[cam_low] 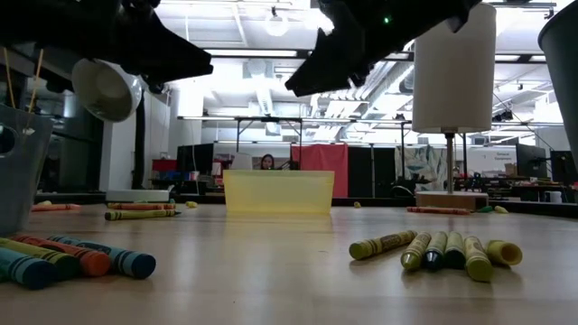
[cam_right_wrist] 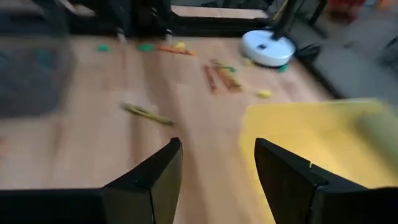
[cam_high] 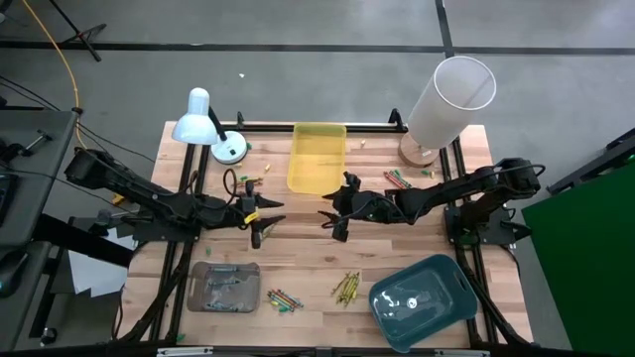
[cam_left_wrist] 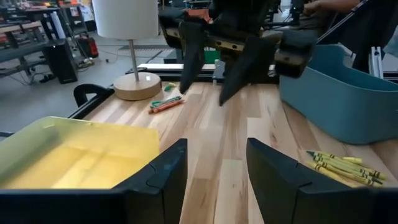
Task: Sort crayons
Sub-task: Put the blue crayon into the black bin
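- Two tools face each other over the middle of the wooden table (cam_high: pixel 308 260); we see the left tool (cam_high: pixel 266 220) and the right tool (cam_high: pixel 332 220) both raised off the wood, each with its fingers spread apart and nothing between them.
- We find the crayons in loose groups: a yellow-olive cluster (cam_high: pixel 346 288) beside the teal tray (cam_high: pixel 425 297), a mixed bunch (cam_high: pixel 284 299) just beside the grey tray (cam_high: pixel 224 287), a few red and green ones (cam_high: pixel 398 179) near the white lamp shade (cam_high: pixel 451 102).
- A yellow tray (cam_high: pixel 317 157) sits at the far edge, between the white desk lamp (cam_high: pixel 205 124) and that shade.
- More crayons (cam_high: pixel 249 181) lie near the desk lamp's base.
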### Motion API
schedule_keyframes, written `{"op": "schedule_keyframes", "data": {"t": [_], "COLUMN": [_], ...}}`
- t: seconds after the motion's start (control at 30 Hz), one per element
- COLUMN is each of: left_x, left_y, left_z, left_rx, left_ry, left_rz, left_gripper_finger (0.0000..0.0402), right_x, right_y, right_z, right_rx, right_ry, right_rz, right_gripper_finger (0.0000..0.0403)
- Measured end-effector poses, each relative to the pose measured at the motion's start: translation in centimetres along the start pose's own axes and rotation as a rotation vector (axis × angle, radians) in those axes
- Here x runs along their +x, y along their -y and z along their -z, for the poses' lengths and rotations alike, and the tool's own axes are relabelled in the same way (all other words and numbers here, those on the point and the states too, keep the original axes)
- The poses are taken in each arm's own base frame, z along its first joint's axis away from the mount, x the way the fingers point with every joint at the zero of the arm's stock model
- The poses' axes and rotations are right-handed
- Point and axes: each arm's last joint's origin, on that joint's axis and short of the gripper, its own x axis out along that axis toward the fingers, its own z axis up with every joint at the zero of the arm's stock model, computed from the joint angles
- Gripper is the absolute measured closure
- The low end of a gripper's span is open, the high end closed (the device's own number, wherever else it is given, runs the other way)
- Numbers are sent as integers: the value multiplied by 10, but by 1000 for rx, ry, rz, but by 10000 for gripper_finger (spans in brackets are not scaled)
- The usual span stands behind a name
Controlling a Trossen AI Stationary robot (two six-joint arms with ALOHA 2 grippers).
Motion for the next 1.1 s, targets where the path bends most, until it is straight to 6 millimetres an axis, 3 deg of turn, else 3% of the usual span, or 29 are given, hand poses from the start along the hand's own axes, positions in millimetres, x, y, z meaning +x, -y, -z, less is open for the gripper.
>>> {"op": "schedule_keyframes", "data": {"t": [0.13, 0.23, 0.47, 0.6, 0.83, 1.1], "left_x": [-1, -4, -12, -15, -22, -28], "left_y": [-3, -5, -7, -6, -1, 12], "left_z": [-2, -6, -15, -17, -17, -15], "left_rx": [1, -19, -81, -117, -147, -186], "left_ry": [12, 32, 79, 85, 76, 59], "left_rz": [-44, -51, -25, -11, 32, 108], "left_gripper_finger": [252, 252, 252, 252, 252, 252], "right_x": [1, -3, -3, 9, 42, 71], "right_y": [-17, -51, -141, -176, -217, -238], "right_z": [-2, 7, 5, -3, -9, 2], "right_rx": [221, 241, 124, 105, 85, 174], "right_ry": [13, -77, -287, -396, -471, -564], "right_rz": [-242, -360, -367, -342, -316, -187], "right_gripper_finger": [208, 208, 208, 208, 208, 208]}}
